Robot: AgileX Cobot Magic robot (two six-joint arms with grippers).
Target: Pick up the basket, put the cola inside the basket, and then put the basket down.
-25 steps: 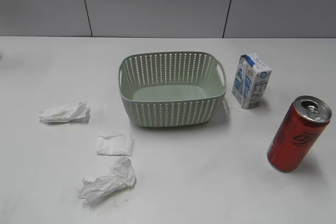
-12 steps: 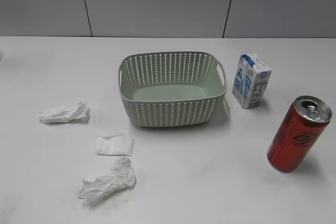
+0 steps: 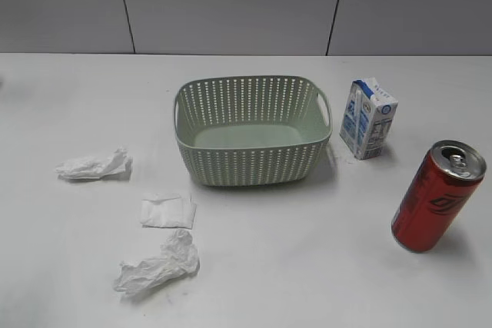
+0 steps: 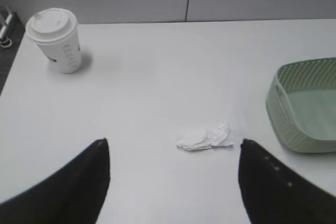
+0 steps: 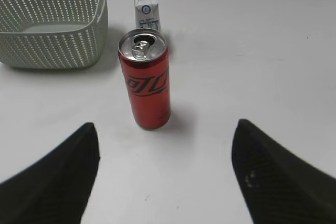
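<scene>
While both arms stay outside the exterior view, each wrist view shows its own jaws spread wide and holding nothing. The left gripper (image 4: 173, 153) hangs above bare table (image 3: 307, 266) with a crumpled tissue (image 4: 207, 137) lying between its fingers' tips, untouched. The right gripper (image 5: 165, 145) frames the cola (image 5: 145, 80), which stands upright between the fingers at 12 o'clock, apart from both.

In the exterior view, the basket (image 3: 252, 130) sits upright on the table near the centre, empty. The cola (image 3: 437, 196) stands at 4 o'clock from the basket, well apart. A small blue-and-white carton (image 3: 368, 118) stands upright just beside the basket at 3 o'clock, between the basket and the cola. At 8 o'clock from the basket lie three pieces of white tissue (image 3: 165, 211), each apart from the others. In the left wrist view, a lidded paper cup (image 4: 56, 39) stands at 10 o'clock, far from the basket (image 4: 304, 106).
</scene>
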